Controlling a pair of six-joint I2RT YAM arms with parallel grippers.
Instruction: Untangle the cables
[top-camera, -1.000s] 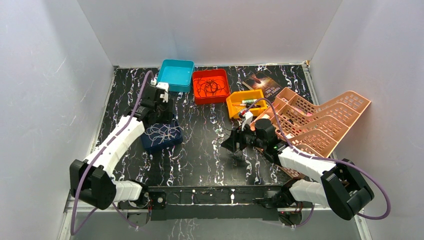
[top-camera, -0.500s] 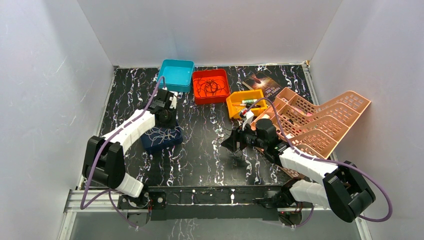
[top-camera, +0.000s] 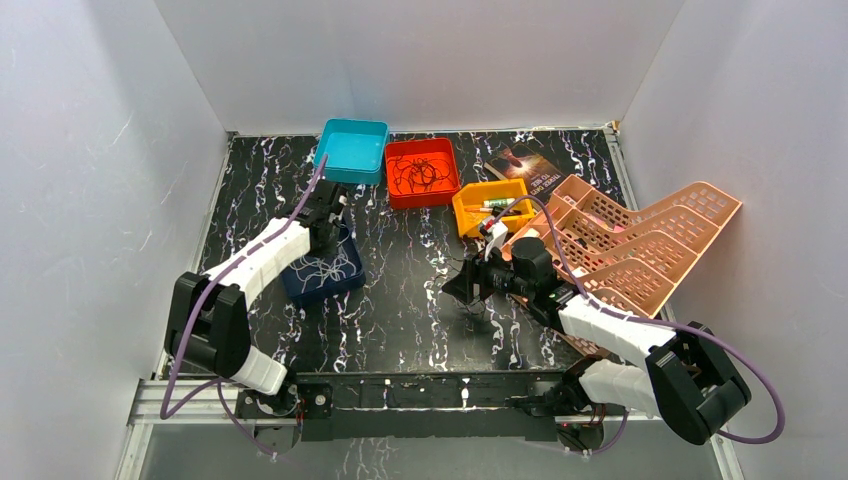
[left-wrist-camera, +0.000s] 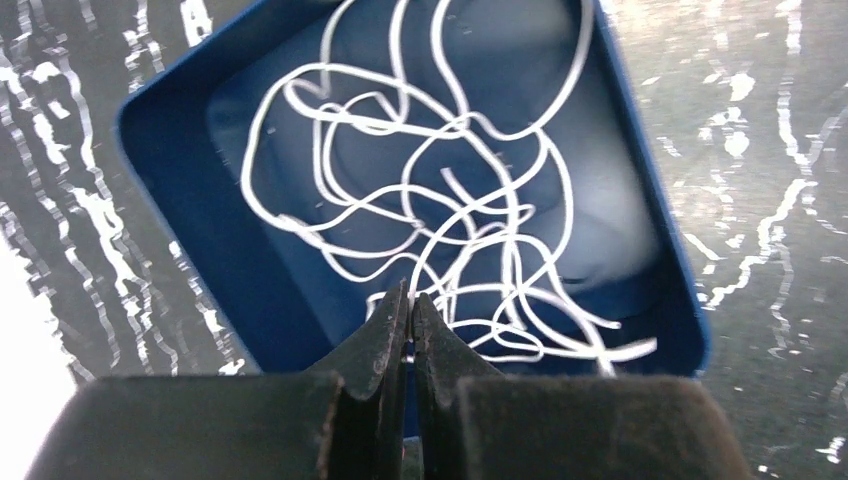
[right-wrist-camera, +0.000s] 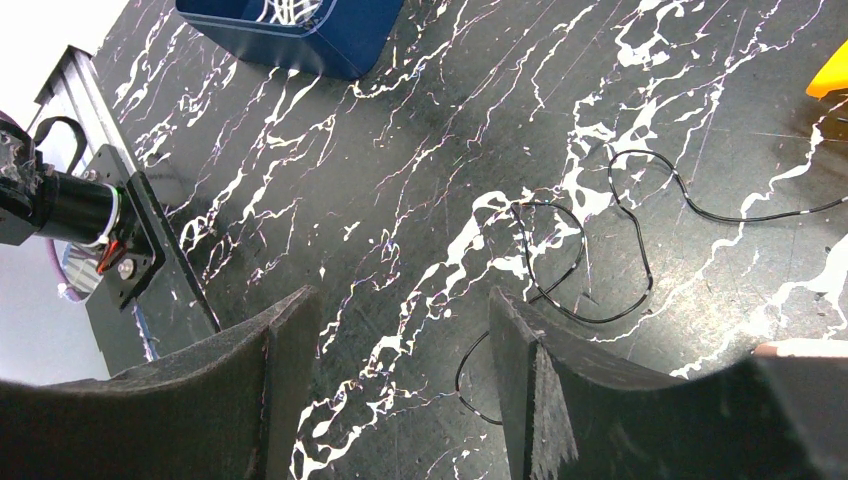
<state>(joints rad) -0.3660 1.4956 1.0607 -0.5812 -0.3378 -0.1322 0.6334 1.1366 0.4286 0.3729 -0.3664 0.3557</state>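
Observation:
A tangle of thin white cables (left-wrist-camera: 450, 180) lies in a dark blue box (left-wrist-camera: 170, 200) at the left of the table (top-camera: 325, 268). My left gripper (left-wrist-camera: 410, 300) hangs over the box's far side with its jaws shut. A white strand runs right at the tips; I cannot tell whether it is pinched. One thin black cable (right-wrist-camera: 640, 250) lies looped on the marbled table. My right gripper (right-wrist-camera: 400, 295) is open just above the table, the cable's loose end beside its right finger (right-wrist-camera: 520, 360). More dark cables (top-camera: 420, 175) sit in a red bin.
A teal bin (top-camera: 352, 150), the red bin (top-camera: 395, 195) and an orange bin (top-camera: 470, 215) line the back. A pink slatted basket (top-camera: 650, 250) fills the right side behind my right arm, with a book (top-camera: 530, 168) beyond it. White walls close in three sides.
My left gripper has come down over the blue box, and its jaws have closed. The right arm has not moved.

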